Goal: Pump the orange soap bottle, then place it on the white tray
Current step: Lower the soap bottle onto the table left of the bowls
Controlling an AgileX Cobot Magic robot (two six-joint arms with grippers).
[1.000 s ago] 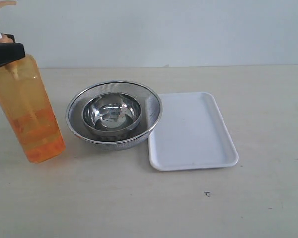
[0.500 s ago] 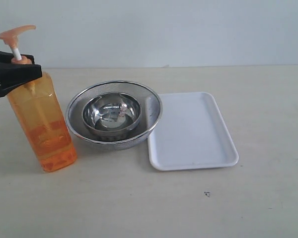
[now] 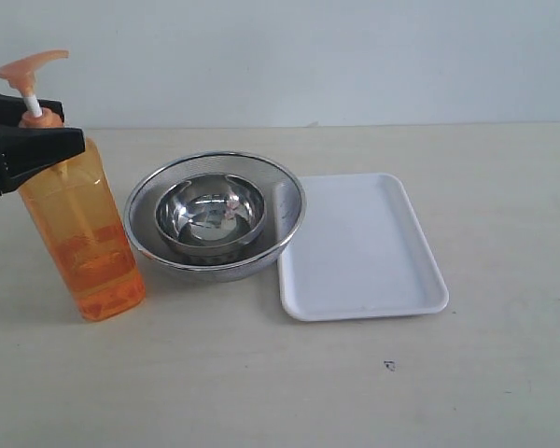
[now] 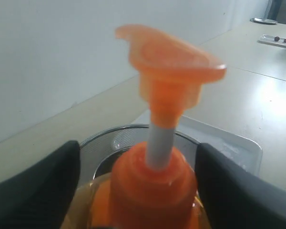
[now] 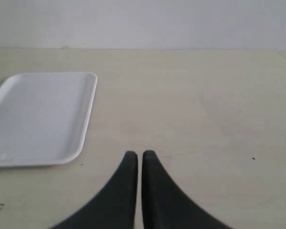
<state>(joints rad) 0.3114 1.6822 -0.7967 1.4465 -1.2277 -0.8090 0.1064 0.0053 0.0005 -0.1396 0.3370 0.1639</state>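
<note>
Black jaws of the left gripper [image 4: 138,150] stand spread on either side of the orange collar of the bottle [image 3: 79,224], just below the white stem [image 4: 159,143]. In the left wrist view a clear gap shows between one finger [image 4: 38,191] and the collar. The other finger sits so close to the collar that I cannot tell whether it touches. The pump head [image 4: 169,59] rises above the jaws on the bared stem, and nothing presses on it.

The bottle stands on the table [image 3: 261,392] at the left of the exterior view. It leans a little, its top further left than its base. Orange liquid fills the lower part.

Just beside the bottle, to its right, sits a steel mesh strainer [image 3: 215,156] with a steel bowl [image 3: 210,219] inside it. The white tray [image 3: 364,252] lies flat to the right of the strainer. The strainer's rim overlaps the tray's left edge in the exterior view, and I cannot tell whether they touch. The strainer lies between the bottle and the tray, so the bottle is well apart from the tray.

The right gripper [image 5: 136,155] has its two black fingers pressed together, with nothing between them. It hangs over the table, and a corner of the tray is near it in the right wrist view.

A small dark mark [image 3: 389,365] sits on the table in front of the tray. A pale wall [image 3: 355,56] stands behind.
</note>
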